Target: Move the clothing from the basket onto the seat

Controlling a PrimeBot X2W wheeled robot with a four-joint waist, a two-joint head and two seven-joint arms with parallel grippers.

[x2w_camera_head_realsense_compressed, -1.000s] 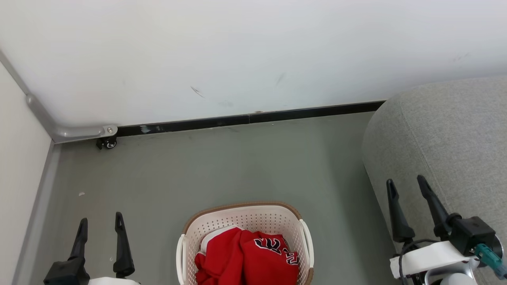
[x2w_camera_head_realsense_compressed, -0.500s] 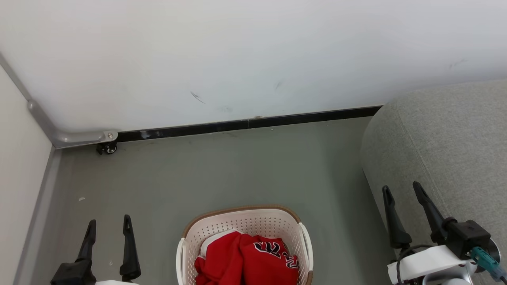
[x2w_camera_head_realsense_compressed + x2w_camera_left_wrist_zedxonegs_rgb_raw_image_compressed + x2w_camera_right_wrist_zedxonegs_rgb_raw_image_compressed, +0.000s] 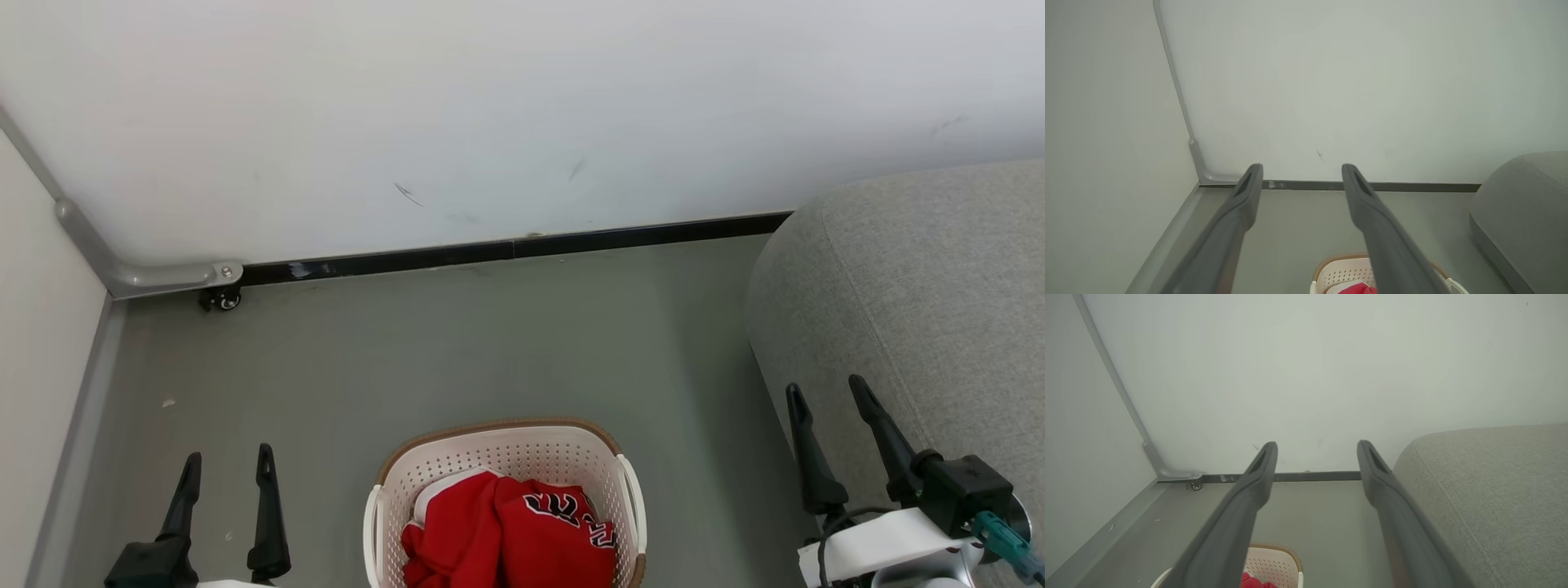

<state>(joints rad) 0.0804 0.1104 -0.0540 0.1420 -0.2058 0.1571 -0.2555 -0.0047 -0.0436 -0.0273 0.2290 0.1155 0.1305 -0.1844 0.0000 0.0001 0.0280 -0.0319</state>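
Crumpled red clothing (image 3: 506, 531) with white trim and black lettering, heaped inside the cream perforated laundry basket (image 3: 498, 457). Basket upright on the grey floor (image 3: 457, 343), well short of the floor's far edge along the black skirting (image 3: 522, 245), left of the grey upholstered seat (image 3: 922, 286) and apart from it. Over the floor left of the basket, the left gripper (image 3: 229, 456), dark fingers spread apart, nothing between them. Before the seat's rounded side, the right gripper (image 3: 824, 386), likewise spread wide and empty. In the floor's far left corner, a small castor (image 3: 220, 300).
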